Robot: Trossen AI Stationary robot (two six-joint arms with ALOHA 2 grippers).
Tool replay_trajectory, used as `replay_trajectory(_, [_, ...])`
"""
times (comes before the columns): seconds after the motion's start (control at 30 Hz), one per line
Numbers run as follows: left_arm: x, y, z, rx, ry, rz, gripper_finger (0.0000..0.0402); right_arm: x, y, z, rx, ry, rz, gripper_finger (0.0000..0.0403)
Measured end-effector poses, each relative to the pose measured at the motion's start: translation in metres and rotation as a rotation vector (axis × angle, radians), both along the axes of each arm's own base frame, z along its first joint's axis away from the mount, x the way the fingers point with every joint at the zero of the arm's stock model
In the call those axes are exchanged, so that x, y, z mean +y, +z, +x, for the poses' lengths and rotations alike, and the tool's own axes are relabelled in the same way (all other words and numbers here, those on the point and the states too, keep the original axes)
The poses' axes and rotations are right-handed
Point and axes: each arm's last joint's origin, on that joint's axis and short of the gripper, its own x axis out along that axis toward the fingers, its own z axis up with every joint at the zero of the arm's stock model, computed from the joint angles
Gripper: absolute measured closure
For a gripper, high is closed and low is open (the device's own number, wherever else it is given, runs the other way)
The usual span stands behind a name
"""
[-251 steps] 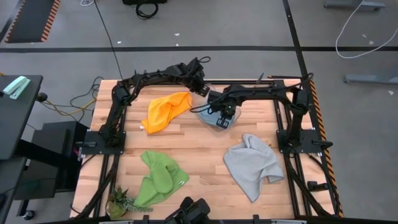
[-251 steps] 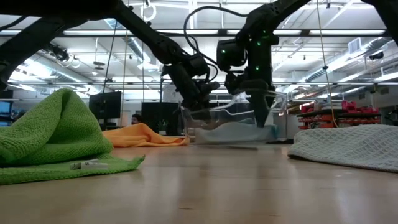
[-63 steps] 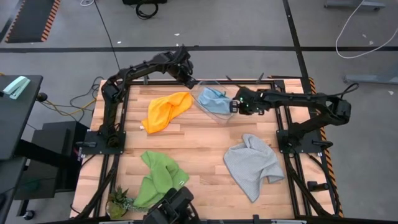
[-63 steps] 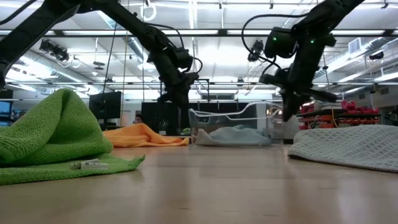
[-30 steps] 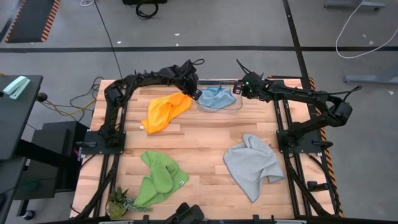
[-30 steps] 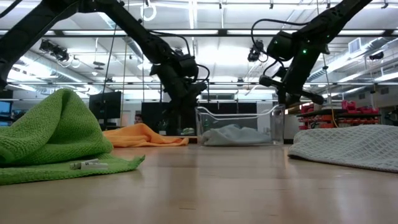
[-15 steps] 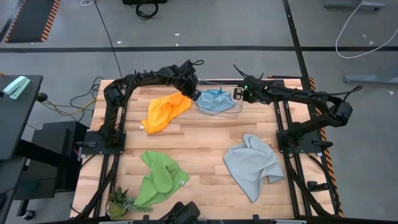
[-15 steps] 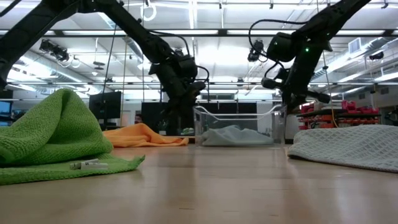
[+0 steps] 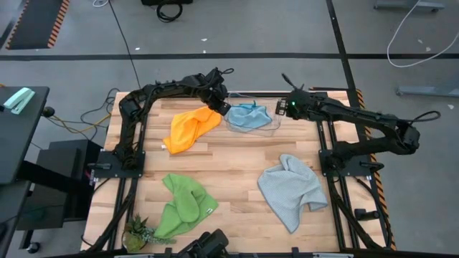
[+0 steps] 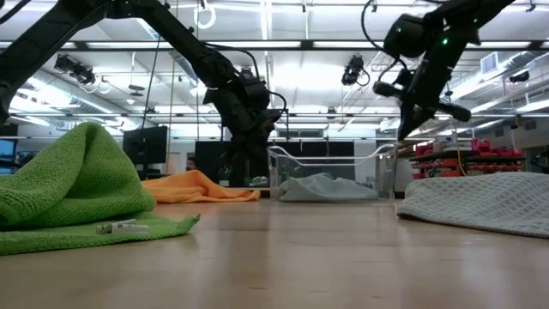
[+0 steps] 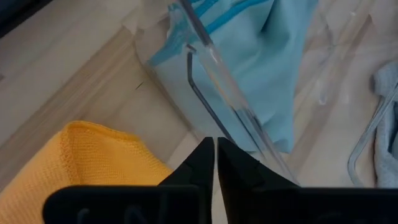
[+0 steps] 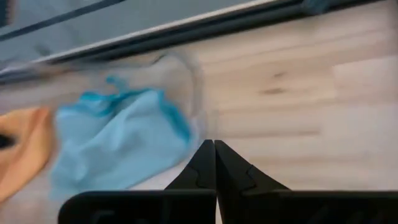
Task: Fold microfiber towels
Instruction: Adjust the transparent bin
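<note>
The light blue towel [image 9: 249, 116] lies limp in a clear bin [image 9: 267, 126], between both grippers' clenched, seemingly empty fingers [image 11: 208, 163]. It looks light and floppy; pinch a corner.

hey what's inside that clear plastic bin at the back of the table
The clear bin holds the light blue towel, crumpled. Whatever may lie beneath the cloth is covered.

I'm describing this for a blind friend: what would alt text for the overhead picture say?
Two dark robot arms reach over a wooden table toward a clear bin holding a light blue towel; the left gripper and right gripper flank it. A yellow-orange towel, green towel and grey towel lie crumpled around.
</note>
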Motion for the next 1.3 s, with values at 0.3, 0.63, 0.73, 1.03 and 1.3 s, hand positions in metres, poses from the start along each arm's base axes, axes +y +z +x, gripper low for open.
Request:
replay_trajectory(0.3, [0.006, 0.0, -0.005, -0.011, -0.003, -0.006, 0.0378, 0.05, -0.012, 0.033, -0.014, 0.161, 0.087, 0.0403])
replay_trajectory(0.63, [0.007, 0.0, -0.005, -0.01, 0.005, -0.007, 0.0384, 0.043, -0.025, 0.045, 0.025, 0.163, 0.092, 0.0403])
replay_trajectory(0.73, [0.006, 0.0, -0.005, -0.012, 0.016, -0.017, 0.0377, 0.037, -0.021, 0.039, 0.033, 0.148, 0.059, 0.0403])
replay_trajectory(1.03, [0.0, 0.002, 0.002, -0.04, -0.009, -0.016, 0.0384, 0.012, -0.018, 0.024, 0.072, 0.079, 0.012, 0.0403])
replay_trajectory(1.3, [0.007, 0.004, -0.007, -0.027, 0.016, -0.038, 0.0372, 0.015, -0.013, 0.022, 0.068, 0.129, -0.032, 0.0403])
